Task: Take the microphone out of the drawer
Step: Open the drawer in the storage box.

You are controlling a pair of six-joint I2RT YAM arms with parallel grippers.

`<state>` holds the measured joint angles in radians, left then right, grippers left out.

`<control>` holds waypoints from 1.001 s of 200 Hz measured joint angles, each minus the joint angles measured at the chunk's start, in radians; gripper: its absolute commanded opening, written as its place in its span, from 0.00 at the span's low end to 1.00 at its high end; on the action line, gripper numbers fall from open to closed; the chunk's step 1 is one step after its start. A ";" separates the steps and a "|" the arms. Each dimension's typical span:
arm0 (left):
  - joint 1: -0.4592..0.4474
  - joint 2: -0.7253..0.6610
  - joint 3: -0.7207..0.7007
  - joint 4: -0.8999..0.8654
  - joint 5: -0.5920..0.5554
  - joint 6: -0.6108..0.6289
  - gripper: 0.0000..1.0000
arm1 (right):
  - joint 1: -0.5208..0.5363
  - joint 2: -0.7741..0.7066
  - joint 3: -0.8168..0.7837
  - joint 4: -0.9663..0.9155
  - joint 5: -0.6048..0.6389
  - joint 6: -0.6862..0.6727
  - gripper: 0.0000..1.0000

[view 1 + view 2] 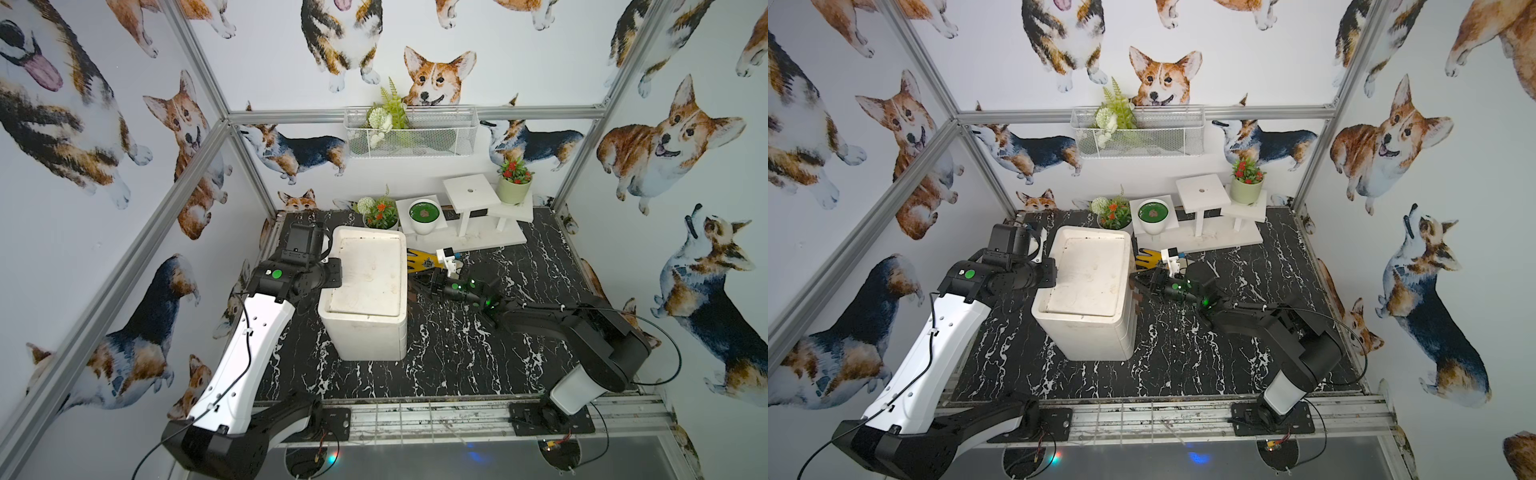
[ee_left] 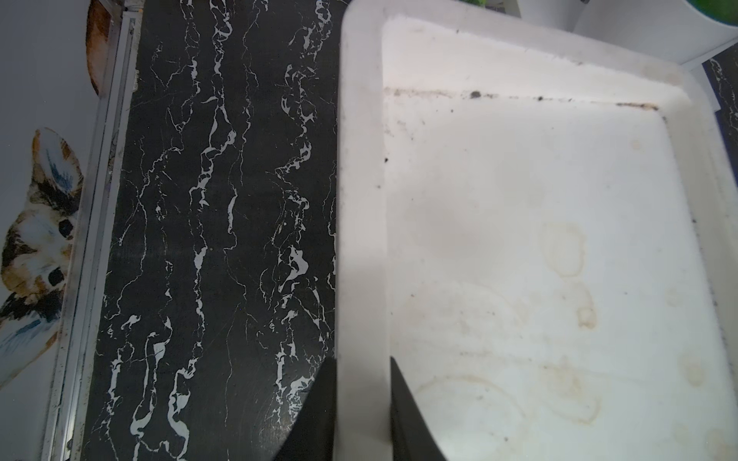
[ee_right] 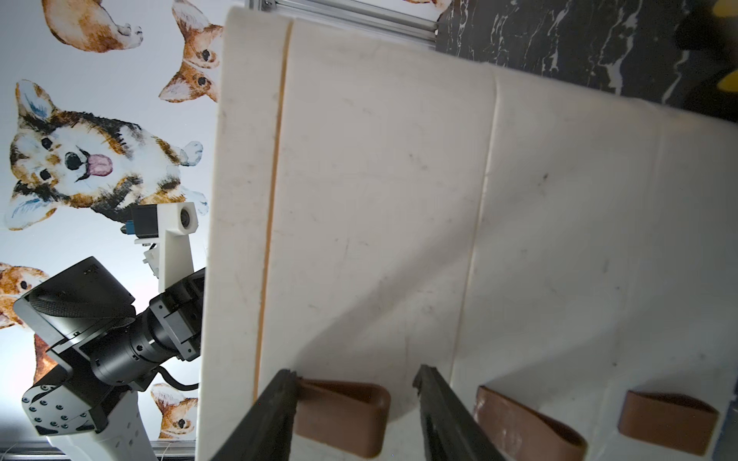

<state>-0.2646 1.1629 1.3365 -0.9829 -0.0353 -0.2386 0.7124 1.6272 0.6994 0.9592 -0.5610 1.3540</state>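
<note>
Left arm enters from the lower left in both top views. The left gripper [image 2: 361, 361] is clamped on the raised rim of the white plastic three-drawer unit [image 1: 365, 282]. One black finger [image 2: 319, 411] is outside the rim and one inside, both touching it. There is one green round sticker [image 1: 276, 273] on that wrist.

The unit sits centre frame on the black marble-pattern tabletop [image 1: 449, 353], and its top tray is stained. Microphone not visible in any view. All 3 drawer fronts look shut, so I can't place it relative to the fingers.

There are 3 brown loop handles, one per drawer: [image 3: 343, 411], [image 3: 523, 423], [image 3: 667, 419].

The right gripper [image 3: 355, 371] is part-open, straddling the handle of the drawer nearest the unit's top. One finger [image 3: 275, 415] touches the handle's end. The other is clear of it, in the gap before the next handle. Nothing is gripped.

Right of the unit in the top views:
- 1 yellow-and-black work glove [image 1: 424, 261] lies flat, just beside the right wrist.
- 1 white stepped stand [image 1: 490, 237] is at upper centre-right.
- There are 3 pots: white-and-orange flowers [image 1: 380, 216], white with green fill [image 1: 424, 215], and pale green with red flowers [image 1: 514, 189].
- 1 white wire basket [image 1: 449, 133] holding a fern is on the back wall.
</note>
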 measured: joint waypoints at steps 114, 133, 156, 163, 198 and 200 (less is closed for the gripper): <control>-0.001 -0.011 -0.008 0.000 -0.027 -0.012 0.23 | 0.021 0.074 -0.026 0.260 0.035 0.133 0.00; -0.002 -0.011 -0.009 0.000 -0.025 -0.012 0.23 | 0.023 0.067 -0.036 0.266 0.039 0.136 0.00; -0.004 -0.013 -0.009 0.000 -0.027 -0.011 0.02 | 0.023 0.061 -0.041 0.266 0.040 0.137 0.00; -0.006 -0.013 -0.009 0.000 -0.038 -0.008 0.00 | 0.023 0.059 -0.043 0.266 0.034 0.136 0.00; -0.007 -0.015 -0.010 -0.002 -0.034 0.018 0.00 | -0.001 0.025 -0.075 0.256 0.012 0.136 0.00; -0.007 -0.015 -0.010 -0.002 -0.034 0.018 0.00 | -0.004 0.021 -0.078 0.256 0.012 0.135 0.00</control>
<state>-0.2714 1.1481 1.3270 -0.9852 -0.0689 -0.2203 0.7082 1.6485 0.6212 1.2148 -0.5491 1.4895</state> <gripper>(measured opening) 0.190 0.078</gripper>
